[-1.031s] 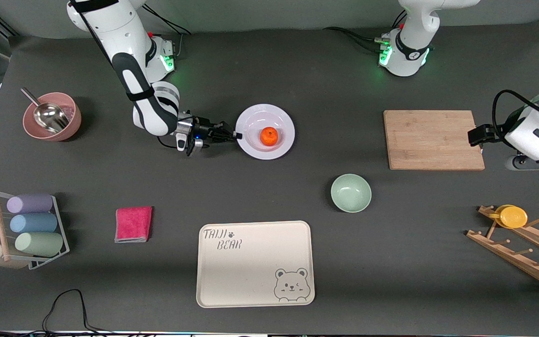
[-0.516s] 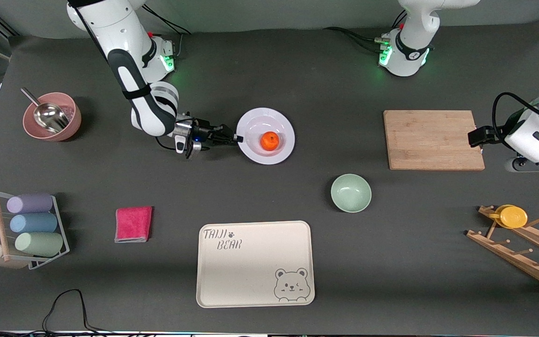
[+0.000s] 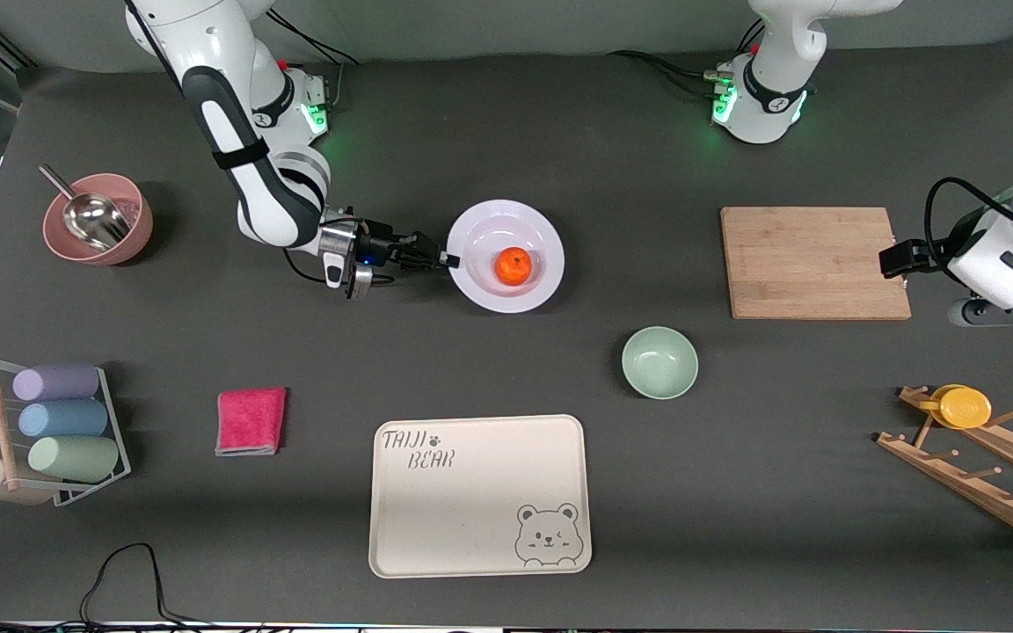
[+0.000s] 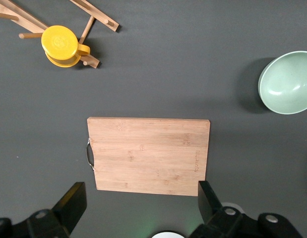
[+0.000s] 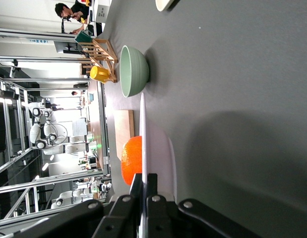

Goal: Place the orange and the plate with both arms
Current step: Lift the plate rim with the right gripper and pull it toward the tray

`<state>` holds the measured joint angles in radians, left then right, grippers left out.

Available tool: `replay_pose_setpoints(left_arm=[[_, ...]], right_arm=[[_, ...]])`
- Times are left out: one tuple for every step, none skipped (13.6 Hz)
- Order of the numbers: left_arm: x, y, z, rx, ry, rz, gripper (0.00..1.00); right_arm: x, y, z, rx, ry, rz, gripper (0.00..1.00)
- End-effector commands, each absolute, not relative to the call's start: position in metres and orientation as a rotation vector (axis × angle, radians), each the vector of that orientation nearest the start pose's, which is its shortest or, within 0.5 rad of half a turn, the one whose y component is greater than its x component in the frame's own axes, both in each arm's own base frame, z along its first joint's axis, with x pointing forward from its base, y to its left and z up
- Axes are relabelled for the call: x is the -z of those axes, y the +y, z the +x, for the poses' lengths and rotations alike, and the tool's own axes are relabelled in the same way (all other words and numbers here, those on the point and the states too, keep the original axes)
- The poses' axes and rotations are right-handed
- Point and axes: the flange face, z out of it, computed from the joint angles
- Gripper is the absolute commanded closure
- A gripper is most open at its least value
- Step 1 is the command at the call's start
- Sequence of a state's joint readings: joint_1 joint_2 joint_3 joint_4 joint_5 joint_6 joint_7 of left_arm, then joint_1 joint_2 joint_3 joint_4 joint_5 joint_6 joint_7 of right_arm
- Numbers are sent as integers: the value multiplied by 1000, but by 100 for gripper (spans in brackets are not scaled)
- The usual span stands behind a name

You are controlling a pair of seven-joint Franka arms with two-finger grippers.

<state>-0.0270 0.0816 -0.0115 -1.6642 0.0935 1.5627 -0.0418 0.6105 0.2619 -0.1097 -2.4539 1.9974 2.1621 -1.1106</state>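
The white plate (image 3: 506,256) is held a little above the table near its middle, with the orange (image 3: 513,266) resting in its well. My right gripper (image 3: 447,258) is shut on the plate's rim at the side toward the right arm's end. In the right wrist view the plate (image 5: 160,148) is edge-on between the fingers and the orange (image 5: 131,158) shows on it. My left gripper (image 4: 142,202) is open and empty, up in the air at the left arm's end of the table, beside the wooden cutting board (image 3: 814,262).
A mint-green bowl (image 3: 659,362) and a cream bear tray (image 3: 479,495) lie nearer the camera. A pink cloth (image 3: 251,421), a cup rack (image 3: 49,431), a pink bowl with a scoop (image 3: 98,218) and a wooden rack with a yellow mug (image 3: 964,406) stand around the edges.
My right gripper has carried the plate with the orange a little toward the left arm's end and toward the camera. The left arm has barely moved.
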Motion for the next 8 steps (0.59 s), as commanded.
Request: replay_pose_setpoints(left_arm=[[-536, -11, 568, -267, 27, -3041, 0], [-536, -11, 568, -270, 27, -3040, 0], [-535, -11, 569, -272, 27, -3040, 0], [-534, -11, 569, -274, 27, -3040, 0], [-534, -11, 569, -274, 27, -3040, 0], [-534, -11, 569, -274, 27, -3040, 0], [-534, -11, 569, -274, 27, -3040, 0], [-534, -11, 569, -272, 27, -3040, 0]], right_arm=[[-209, 264, 413, 82, 198, -1917, 100], [-214, 266, 424, 91, 205, -1906, 100], [-217, 266, 436, 98, 225, -1894, 100], [-223, 269, 449, 108, 234, -1879, 100], [-229, 270, 463, 114, 254, -1863, 100], [-232, 271, 476, 119, 271, -1851, 100], [-234, 275, 489, 129, 271, -1842, 100], [-236, 272, 506, 146, 288, -1831, 100]])
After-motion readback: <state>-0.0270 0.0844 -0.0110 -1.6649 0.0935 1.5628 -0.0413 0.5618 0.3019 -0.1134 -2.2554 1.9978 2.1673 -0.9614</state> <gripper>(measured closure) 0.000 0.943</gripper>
